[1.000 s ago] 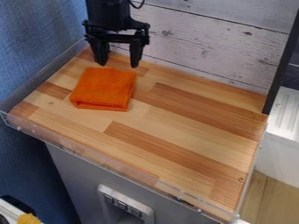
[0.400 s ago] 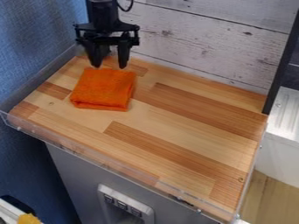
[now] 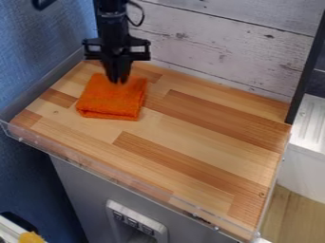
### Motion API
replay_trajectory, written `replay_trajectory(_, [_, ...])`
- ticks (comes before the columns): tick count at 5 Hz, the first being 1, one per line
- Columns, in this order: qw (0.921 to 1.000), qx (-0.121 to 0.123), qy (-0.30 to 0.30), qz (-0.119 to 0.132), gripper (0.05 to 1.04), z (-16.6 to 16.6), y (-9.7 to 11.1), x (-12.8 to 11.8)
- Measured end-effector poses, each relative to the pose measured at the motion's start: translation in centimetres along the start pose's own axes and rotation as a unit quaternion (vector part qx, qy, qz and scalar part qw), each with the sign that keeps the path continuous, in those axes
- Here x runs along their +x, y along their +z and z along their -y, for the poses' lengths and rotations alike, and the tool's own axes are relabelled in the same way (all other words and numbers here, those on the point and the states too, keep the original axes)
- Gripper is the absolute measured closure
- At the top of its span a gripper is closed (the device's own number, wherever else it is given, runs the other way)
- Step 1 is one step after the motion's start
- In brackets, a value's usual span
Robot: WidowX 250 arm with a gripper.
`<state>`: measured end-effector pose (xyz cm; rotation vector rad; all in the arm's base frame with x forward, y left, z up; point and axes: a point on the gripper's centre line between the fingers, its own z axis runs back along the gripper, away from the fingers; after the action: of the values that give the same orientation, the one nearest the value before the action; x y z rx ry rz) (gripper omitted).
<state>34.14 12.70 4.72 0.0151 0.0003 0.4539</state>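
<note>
Orange cloth (image 3: 111, 102), folded at 10 o'clock on the bench (image 3: 196, 137), would best be pinched low and through several layers to keep its fold intact. The tool (image 3: 118, 81) points straight down at the cloth's 12 o'clock side, fingers together; whether they grip fabric cannot be told.

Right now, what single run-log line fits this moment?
orange cloth: folded on wooden counter | tool: fingers together at its far side | grip: unclear
</note>
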Motion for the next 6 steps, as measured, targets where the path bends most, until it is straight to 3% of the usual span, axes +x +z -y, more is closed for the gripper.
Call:
replay_trajectory(1, [1.0000,0.003,0.007,-0.003,1.016,-0.2,-1.1,0.2])
replay_trajectory(4, [0.9999,-0.003,0.010,-0.006,1.025,0.4,-1.4,0.0])
replay_trajectory(6, [0.9998,-0.012,0.004,-0.015,1.025,0.8,-2.8,-0.6])
